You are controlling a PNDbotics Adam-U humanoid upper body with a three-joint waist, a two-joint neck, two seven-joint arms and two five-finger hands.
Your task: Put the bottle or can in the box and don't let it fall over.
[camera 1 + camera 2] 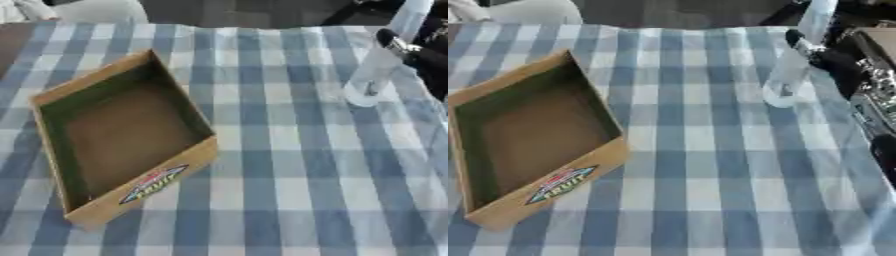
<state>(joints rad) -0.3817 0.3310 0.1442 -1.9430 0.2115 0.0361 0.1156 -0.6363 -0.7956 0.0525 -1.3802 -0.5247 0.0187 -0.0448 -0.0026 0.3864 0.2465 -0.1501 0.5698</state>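
Note:
A clear plastic bottle [378, 65] stands at the far right of the table, leaning with its top to the right and its base at or just above the cloth. My black right hand [836, 61] comes in from the right edge, with a finger [390, 40] curled across the bottle's upper part. The open cardboard box [122, 132], brown with a coloured label on its near wall, lies at the left with nothing inside it. Several cloth squares separate the bottle from the box. My left hand shows in neither view.
A blue and white checked cloth [280, 175] covers the table. The table's far edge runs along the top, with dark floor beyond it and a white object [92, 10] at the upper left. My right arm [878, 95] fills the right edge.

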